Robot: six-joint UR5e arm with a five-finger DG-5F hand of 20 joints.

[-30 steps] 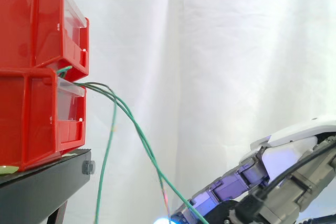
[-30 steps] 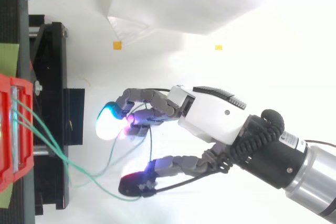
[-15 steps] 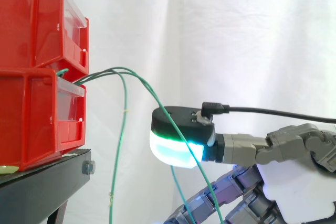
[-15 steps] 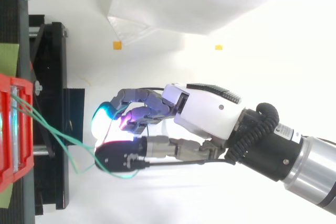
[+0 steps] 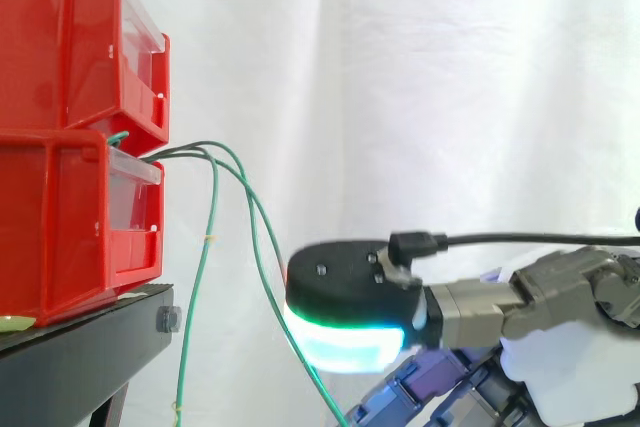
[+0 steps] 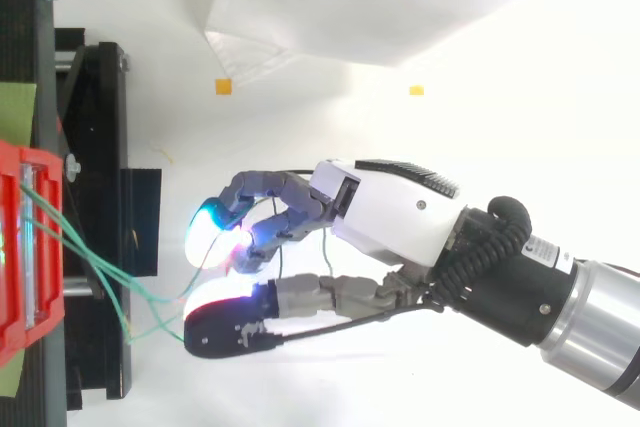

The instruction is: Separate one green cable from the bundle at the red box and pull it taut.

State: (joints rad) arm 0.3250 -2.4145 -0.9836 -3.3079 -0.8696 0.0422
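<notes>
Two red bins (image 5: pixel 60 227) are stacked on a black stand (image 5: pixel 80 357) at the left; from above the red bin (image 6: pixel 14 247) sits at the left edge. Several green cables (image 5: pixel 238 197) leave the gap between the bins and arc down to the right. One strand hangs straight down beside the stand. The others drop behind the green-glowing thumb pad of my hand (image 5: pixel 350 292). In the top view the green cables (image 6: pixel 100 272) run from the bin into my hand (image 6: pixel 400 217), where a thin strand passes between the curled fingers (image 6: pixel 265 192) and the thumb.
A white curtain hangs behind everything. From above, the stand's black frame (image 6: pixel 95 147) lies left of the hand, with a folded white sheet (image 6: pixel 350 7) at the top. Two small orange tape marks (image 6: pixel 223 86) lie on the floor.
Over the last second the thumb rose and swung in toward the fingers, lifting the cable arc. Since half a second ago the thumb has dropped lower, and the cables sag lower with it.
</notes>
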